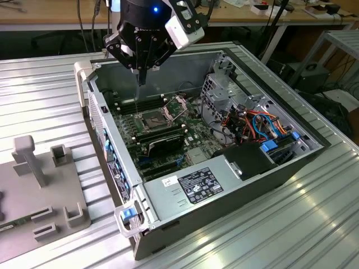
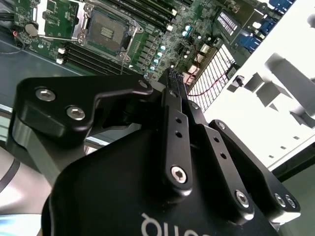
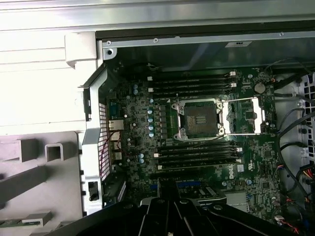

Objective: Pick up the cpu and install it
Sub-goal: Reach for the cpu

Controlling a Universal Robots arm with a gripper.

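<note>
— Where was the cpu?
— I could not tell; the socket [image 3: 199, 119] on the motherboard [image 3: 142, 108] lay uncovered, its bed dark; the hinged bracket [image 3: 243, 115] stood swung open just beside it; long black memory sticks [image 3: 194, 156] ran along both sides of the socket.
— And the gripper?
— In the exterior view the gripper [image 1: 141, 77] hung above the open computer case [image 1: 224, 188], over the board and not touching it; its fingers were drawn together to a point; a grey fixture [image 1: 33, 185] sat on the ribbed table [image 1: 45, 95] toward the exterior view's left.
</note>
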